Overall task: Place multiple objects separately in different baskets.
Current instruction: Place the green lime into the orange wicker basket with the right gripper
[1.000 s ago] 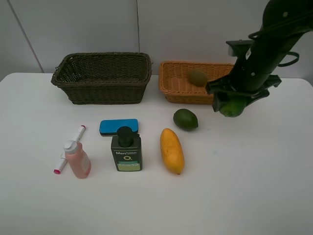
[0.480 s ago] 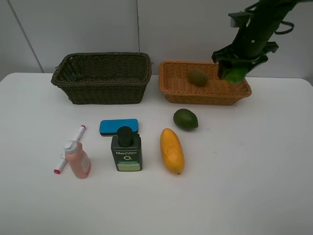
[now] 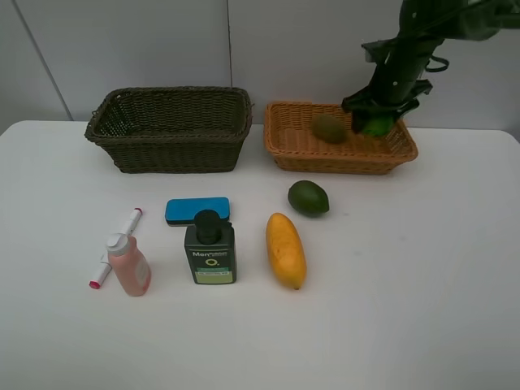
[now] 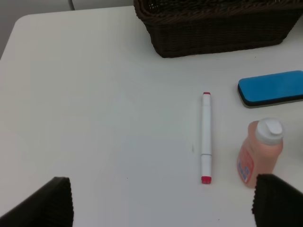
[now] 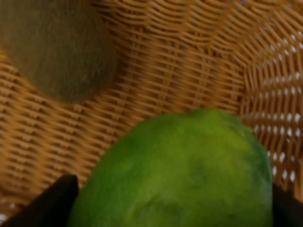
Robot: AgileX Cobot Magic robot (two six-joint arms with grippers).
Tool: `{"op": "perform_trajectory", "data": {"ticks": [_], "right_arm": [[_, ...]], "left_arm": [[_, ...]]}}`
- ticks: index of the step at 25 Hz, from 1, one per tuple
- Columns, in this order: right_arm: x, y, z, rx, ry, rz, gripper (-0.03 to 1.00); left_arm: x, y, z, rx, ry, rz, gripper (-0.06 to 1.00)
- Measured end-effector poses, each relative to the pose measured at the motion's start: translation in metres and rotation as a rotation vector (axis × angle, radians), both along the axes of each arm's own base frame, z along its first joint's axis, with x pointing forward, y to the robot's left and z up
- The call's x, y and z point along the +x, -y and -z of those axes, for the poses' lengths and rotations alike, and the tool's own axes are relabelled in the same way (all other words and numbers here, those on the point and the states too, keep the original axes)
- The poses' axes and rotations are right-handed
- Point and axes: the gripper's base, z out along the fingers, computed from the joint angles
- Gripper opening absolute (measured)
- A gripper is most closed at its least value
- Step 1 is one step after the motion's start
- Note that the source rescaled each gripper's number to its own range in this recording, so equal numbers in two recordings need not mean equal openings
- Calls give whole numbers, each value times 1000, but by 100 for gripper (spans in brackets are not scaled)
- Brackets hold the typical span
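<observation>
Right tool [image 3: 374, 119], green fruit [image 3: 379, 127] in grip, now over orange-tan basket [image 3: 341, 161], beside kiwi [image 3: 328, 128].

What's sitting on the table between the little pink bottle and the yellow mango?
The dark green pump bottle lies between the pink bottle and the mango, as the high view shows.

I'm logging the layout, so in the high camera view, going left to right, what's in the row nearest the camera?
Left to right: pink white-capped bottle → dark green pump bottle → yellow mango. The marker overlaps the pink bottle, so I leave it out.
</observation>
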Motion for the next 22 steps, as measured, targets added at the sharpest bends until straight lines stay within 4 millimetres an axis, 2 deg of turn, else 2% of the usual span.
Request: {"op": "perform_trajectory", "data": {"ticks": [6,18,19,20,21,22], "right_arm": [[7,-2,15,2,3,-10,51],[9,-5,18,42,7,-1,51],[9,-5,18,43,7,0,53],[9,-5,18,47,7,1,62],[9,-5,18,51,6,2,77],[9,-6,18,55,3,2,87]], "left_arm": [[0,0,0,0,0,0,100],[0,0,0,0,0,0,100],[0,0,0,0,0,0,100],[0,0,0,0,0,0,100],[0,0,0,0,0,0,100],[0,0,0,0,0,0,100]]}}
